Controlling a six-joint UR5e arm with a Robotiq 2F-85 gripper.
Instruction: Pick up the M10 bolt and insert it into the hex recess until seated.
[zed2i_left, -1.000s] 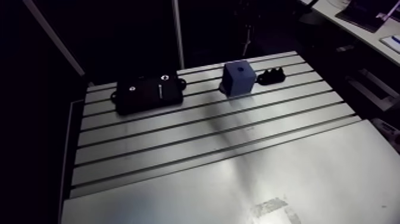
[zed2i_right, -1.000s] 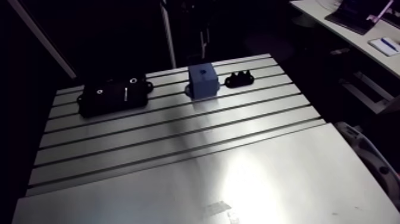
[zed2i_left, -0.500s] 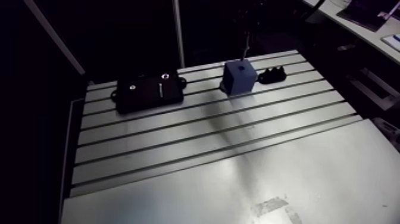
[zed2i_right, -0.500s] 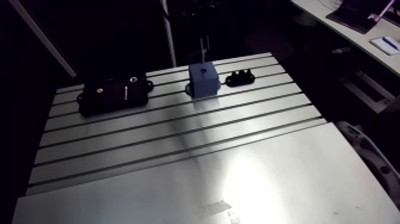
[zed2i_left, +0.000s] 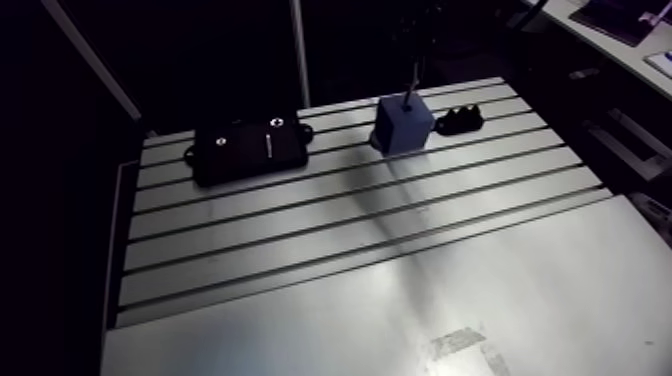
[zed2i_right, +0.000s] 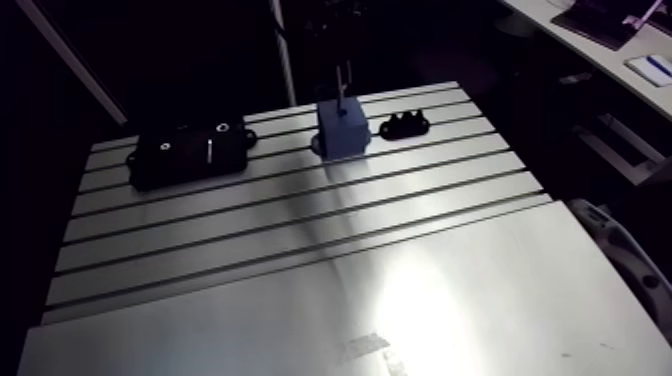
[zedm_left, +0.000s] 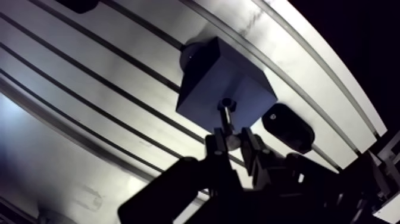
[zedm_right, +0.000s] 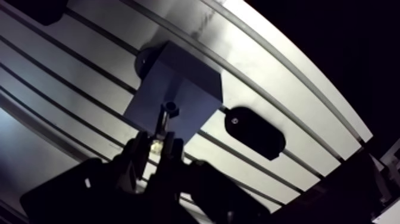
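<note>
Wrist view: the tool (zedm_left: 232, 143) is clamped on the M10 bolt (zedm_left: 226, 122). One finger presses on each side of the bolt's near end, and a bright bit of metal shows between them.
Bolt position: the bolt is off the tabletop (zed2i_left: 330, 300), carried in the grip directly over the top face of the blue block (zedm_left: 205, 77).
Key relation: the bolt's long axis runs straight ahead out of the tool, and its far end meets the hex recess (zedm_left: 227, 106) in the middle of the block's top face. Axis and recess look in line, so the coming move should run along the shank and not sideways.
Depth: the far end is at the mouth of the recess. I cannot tell whether it has entered or only touches the rim.
Arm view: the block stands near the far edge of the tabletop, at about 1 o'clock from its middle. The thin shank stands close to upright over it, and the tool above is lost in the dark.
Neighbours: a black fixture (zed2i_left: 250, 150) lies at 9 o'clock from the block, well apart. A small black part (zed2i_left: 460, 120) sits at 3 o'clock, near the block but not touching it.
Step in hand: this is judged to be the insertion itself. The pick-up is done and the bolt is not yet seated.
Next move needs: a slow, straight push along the axis, perhaps with a slight turn so the flats meet the hex.
Risk: a small tilt or a mismatch of the flats could jam the bolt at the rim or push the block along the slots.
</note>
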